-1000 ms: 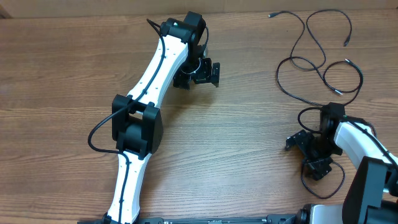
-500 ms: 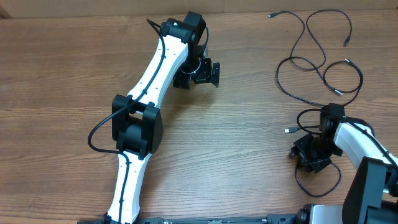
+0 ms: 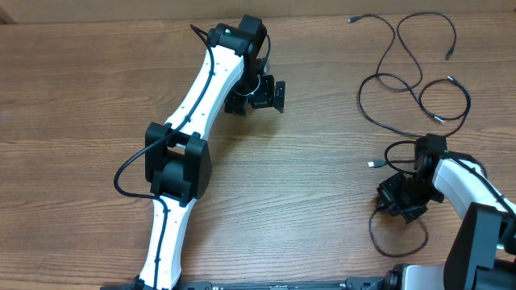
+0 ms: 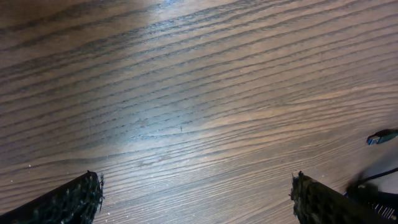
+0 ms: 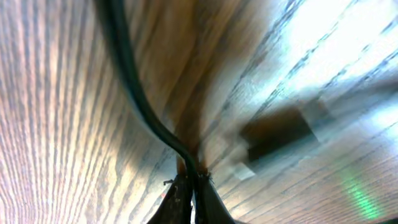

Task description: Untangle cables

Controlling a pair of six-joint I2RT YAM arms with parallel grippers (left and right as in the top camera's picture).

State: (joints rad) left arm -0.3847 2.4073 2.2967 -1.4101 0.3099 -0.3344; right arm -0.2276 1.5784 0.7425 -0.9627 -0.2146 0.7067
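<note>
Right gripper (image 5: 191, 190) sits at the bottom of the view, its tips pinched together on a black cable (image 5: 132, 87). The cable kinks just above the tips, then sweeps up and left, out past the top edge. Beneath it lies the wooden table (image 5: 50, 137), close and blurred, and up to the right of the tips there's a dark smudge (image 5: 277, 132), too soft to identify.

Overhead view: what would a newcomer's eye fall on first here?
The white left arm stretches across the middle of the table, left gripper open above the wood. At the right, black cables lie in loose loops; the right gripper is shut on one.
</note>
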